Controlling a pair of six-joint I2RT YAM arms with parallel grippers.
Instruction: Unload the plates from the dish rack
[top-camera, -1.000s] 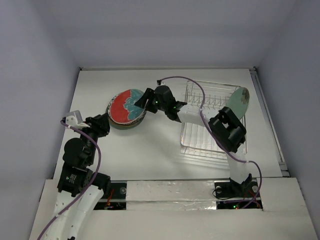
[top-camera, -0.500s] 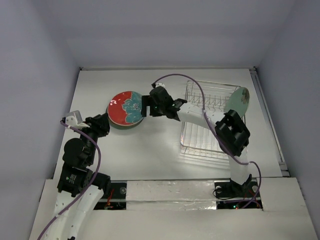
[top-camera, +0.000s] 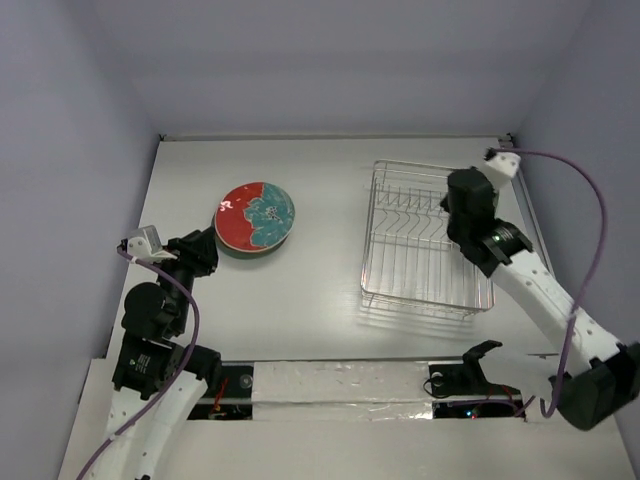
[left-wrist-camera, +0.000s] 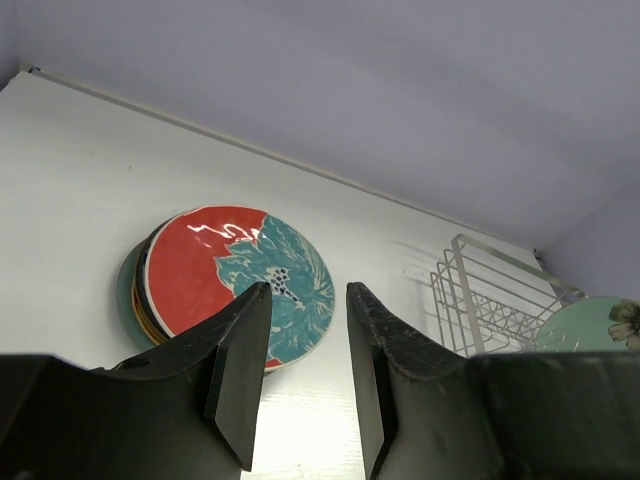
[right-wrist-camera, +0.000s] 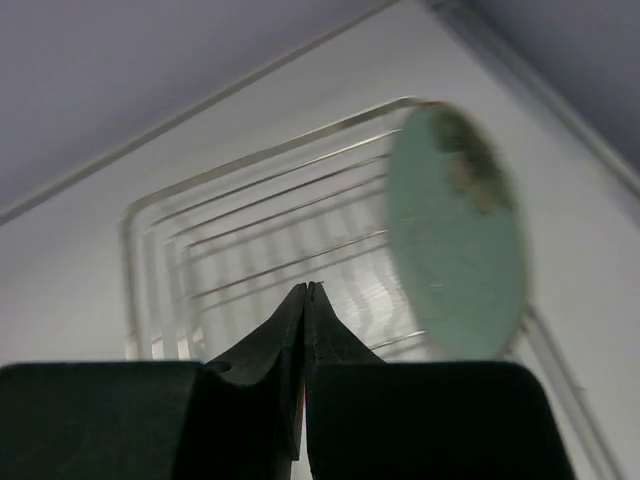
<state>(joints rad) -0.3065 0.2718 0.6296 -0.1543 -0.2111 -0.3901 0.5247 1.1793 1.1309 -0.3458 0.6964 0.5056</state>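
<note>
The plates (top-camera: 255, 218) are nearly all out of the dish rack (top-camera: 415, 262). 1 second ago the right arm was tipping the red-and-teal plate (left-wrist-camera: 240, 280) down onto the stack at the left-centre of the table (top-camera: 320, 290). Half a second ago that plate lay flat with the jaws just beside it. Now it rests on top of the stack with nothing touching it, and the arm has swung across to the far right end of the rack.

The right gripper (right-wrist-camera: 305, 288) is clenched on nothing, its 2 fingers pressed together and pointing into the rack just beside the pale green plate (right-wrist-camera: 457, 235). That plate stands on edge at the rack's right end. The top view hides it behind the arm, but both wrist views show it. By my judgement, 1 delivery is finished and the last pick is starting, and the jaws must part before they can take the rim.

The left gripper (left-wrist-camera: 307, 300) hangs near the stack, part-way open and holding nothing.

Count: 1 rack and 1 plate left in it. The stack shows 3 distinct rims under the wrist view, possibly 4, since the edges overlap too closely to tell. There are 2 arms, and neither is carrying anything.
</note>
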